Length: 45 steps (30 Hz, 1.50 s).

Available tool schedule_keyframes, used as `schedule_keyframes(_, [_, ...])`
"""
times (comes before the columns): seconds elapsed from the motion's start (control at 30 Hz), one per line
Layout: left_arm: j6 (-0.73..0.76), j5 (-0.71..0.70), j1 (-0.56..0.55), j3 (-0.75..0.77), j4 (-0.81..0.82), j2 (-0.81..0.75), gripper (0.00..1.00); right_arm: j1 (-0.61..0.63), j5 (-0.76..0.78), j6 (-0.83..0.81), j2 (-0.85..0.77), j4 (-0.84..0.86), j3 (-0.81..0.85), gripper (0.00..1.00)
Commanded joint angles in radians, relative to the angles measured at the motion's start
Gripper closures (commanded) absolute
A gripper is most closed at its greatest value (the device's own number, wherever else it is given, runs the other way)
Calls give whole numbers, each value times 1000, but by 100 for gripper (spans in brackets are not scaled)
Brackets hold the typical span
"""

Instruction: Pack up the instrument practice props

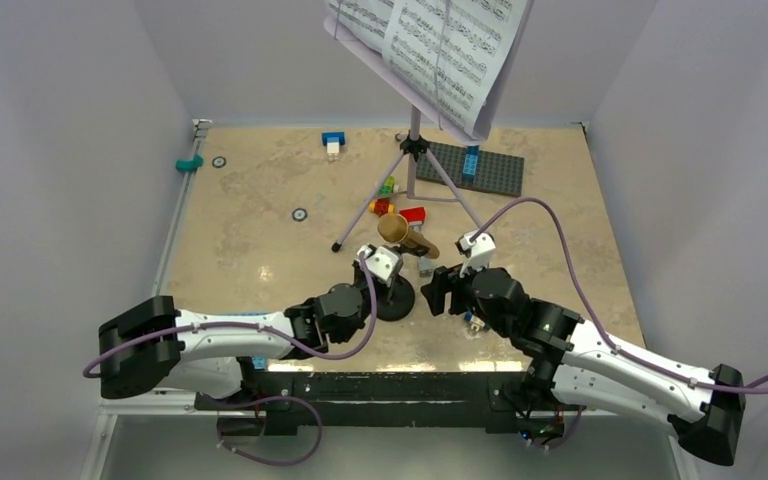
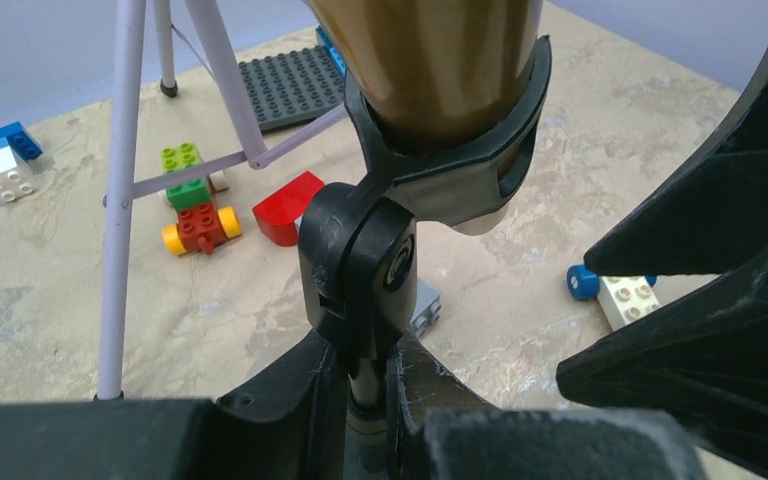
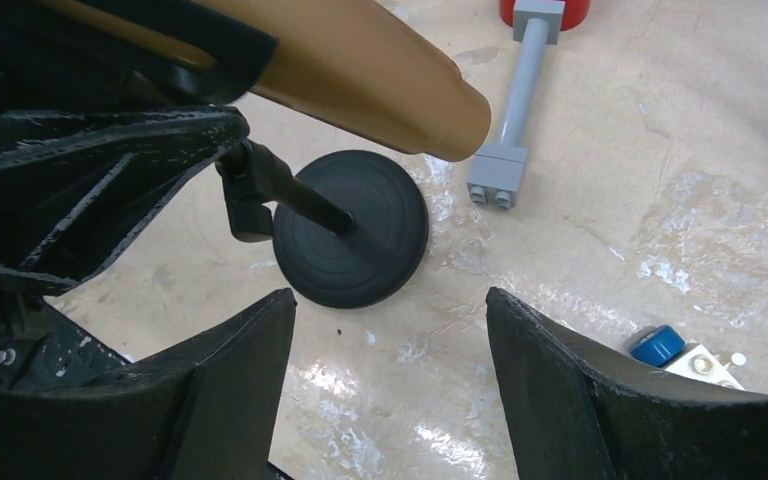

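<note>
1. The mic (image 1: 400, 232) lies tilted in the mic stand (image 3: 350, 243) clip, near centre of the surface (image 1: 250, 230).
2. The left tool (image 2: 365, 395) is clamped on the mic stand's pole below the clip.
3. The right tool (image 3: 390, 330) gapes wide just right of the base, holding nothing.
4. The music stand (image 1: 413, 160) with pages (image 1: 440, 50) is farther back.

Grey baseplate (image 1: 480, 168) lies at the back of the bench (image 1: 250, 250), right of centre, a blue brick (image 1: 471, 160) standing on it; blue-and-white brick (image 1: 333, 143) far centre, teal piece (image 1: 189, 163) at the left edge, red-headed hammer (image 3: 520, 90) lying flat near the middle
</note>
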Motion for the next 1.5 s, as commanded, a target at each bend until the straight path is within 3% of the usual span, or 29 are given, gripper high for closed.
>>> schedule_keyframes(0.0, [-19,44,-14,-54,-104,28,100,-6,-37,22,-16,2,39,26])
schedule_keyframes(0.37, [-97,57,-15,-59,-68,68,100,-7,-42,19,-59,-24,36,26])
schedule_keyframes(0.63, [-129,40,-15,-79,-107,-35,64,-8,-39,13,-68,-37,46,25])
schedule_keyframes(0.87, [-143,24,-15,-76,-158,-119,42,-8,-30,10,-83,-47,45,25])
schedule_keyframes(1.03, [-151,42,-15,-89,-201,-221,34,-8,-30,5,-94,-58,53,25])
schedule_keyframes(1.2, [-129,96,-13,-119,-139,-320,27,-8,-30,2,-105,-57,56,25])
schedule_keyframes(1.47, [-91,162,20,-69,-60,-298,23,-8,-39,-10,-112,-64,73,25])
